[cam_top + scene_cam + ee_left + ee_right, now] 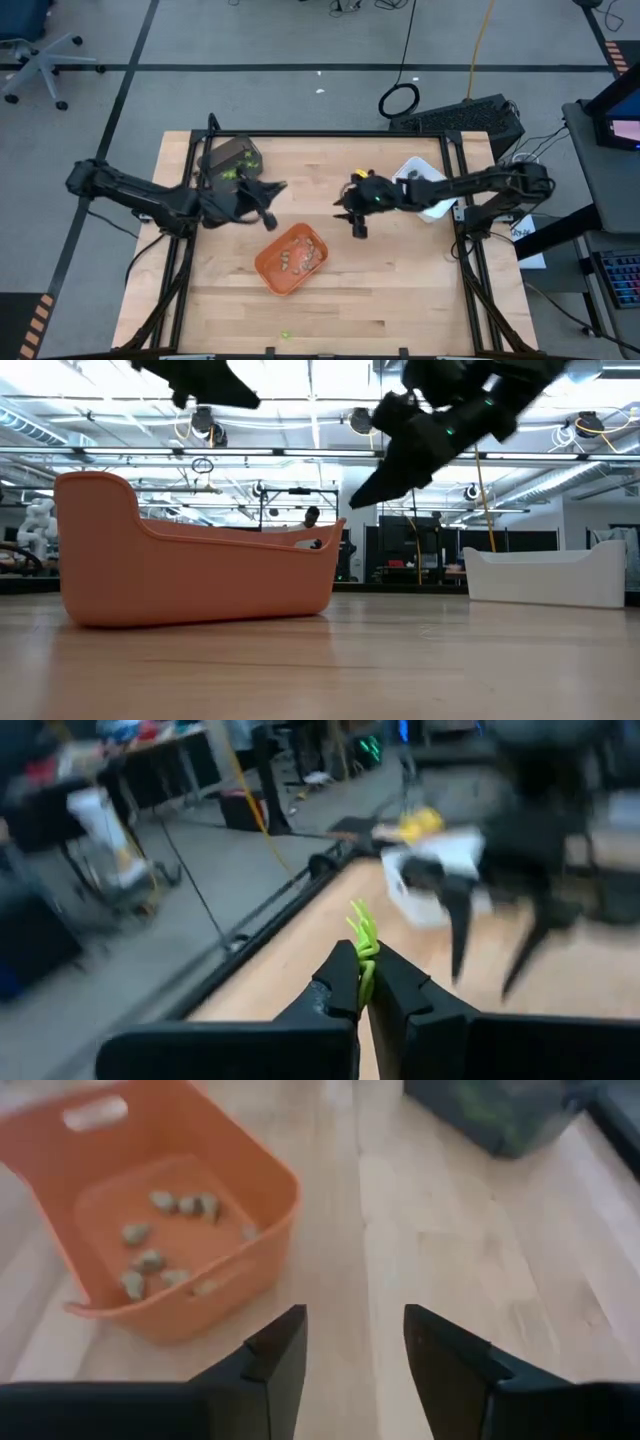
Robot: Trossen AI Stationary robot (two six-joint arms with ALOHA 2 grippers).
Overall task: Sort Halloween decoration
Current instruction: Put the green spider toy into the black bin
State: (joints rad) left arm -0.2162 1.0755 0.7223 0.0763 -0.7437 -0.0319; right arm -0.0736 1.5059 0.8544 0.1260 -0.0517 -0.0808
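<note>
My left gripper point(362, 982) is clamped on a lime-green decoration piece point(362, 935), a spiky little sprig that sticks up from between my fingertips. I hold it by its lower end so the bulk of it stays in sight of my wrist camera, and I judge it is bound for the dark grey tray point(231, 160) beside my left arm, where other lime-green bits point(240, 171) already lie.

My right gripper point(352, 1342) hangs over bare table point(440, 1260) with its jaws apart and nothing between them. It sits just beside the orange tray point(270, 1200), which holds the tan-grey pieces point(150, 1262) scattered on its floor. With the fingers spread and empty right next to that tray, my guess is that this hand is free for another pick.

From above, the orange tray point(291, 259) stands between my two grippers and a little nearer the front edge, so either arm can reach it. One stray lime-green piece point(286, 335) lies alone on the wood near the front edge, well apart from every tray; it is not yet sorted.

Farther off, past my right gripper, the white tray point(425, 186) sits near the table's right rear corner, partly under my right arm. I cannot tell what is in it.
</note>
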